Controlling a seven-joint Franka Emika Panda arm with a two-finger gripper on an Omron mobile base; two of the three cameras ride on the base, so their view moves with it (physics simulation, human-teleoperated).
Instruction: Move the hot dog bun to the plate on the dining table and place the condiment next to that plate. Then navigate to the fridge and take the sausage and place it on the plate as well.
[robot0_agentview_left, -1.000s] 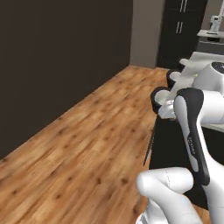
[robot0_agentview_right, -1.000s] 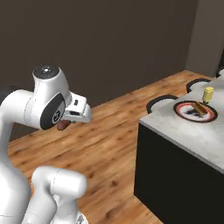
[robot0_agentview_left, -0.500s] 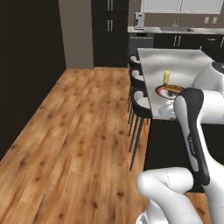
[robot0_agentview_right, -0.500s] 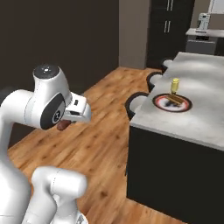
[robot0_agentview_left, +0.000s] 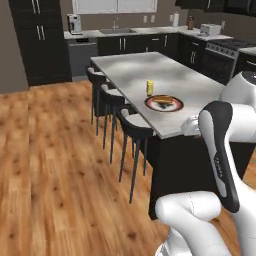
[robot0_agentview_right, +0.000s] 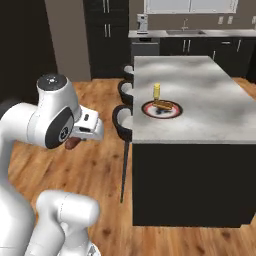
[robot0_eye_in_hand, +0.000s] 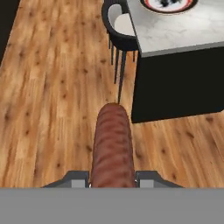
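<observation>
My gripper (robot0_eye_in_hand: 111, 177) is shut on the sausage (robot0_eye_in_hand: 111, 144), a reddish-brown cylinder that juts forward over the wood floor; in the right base view the sausage (robot0_agentview_right: 73, 144) hangs under the hand, left of the dining table (robot0_agentview_right: 215, 100). On the marble top lies the red-rimmed plate (robot0_agentview_right: 161, 109) with the hot dog bun (robot0_agentview_right: 163, 105) on it. The yellow condiment (robot0_agentview_right: 156, 91) stands just behind the plate. From the left base camera I see the plate (robot0_agentview_left: 164, 103), the bun (robot0_agentview_left: 162, 99) and the condiment (robot0_agentview_left: 149, 88) on the table (robot0_agentview_left: 135, 70). The plate's edge (robot0_eye_in_hand: 168, 5) shows at the hand view's top.
Dark bar stools (robot0_agentview_left: 135, 131) line the table's left side, one stool (robot0_eye_in_hand: 118, 26) between my hand and the plate. A dark counter with a sink (robot0_agentview_left: 117, 31) runs along the back wall, and a stove (robot0_agentview_left: 230, 47) stands at the right. Open wood floor (robot0_agentview_left: 45, 165) lies to the left.
The whole picture has swung as the base turned, bringing the dining table and kitchen in front of me. The sausage stays gripped.
</observation>
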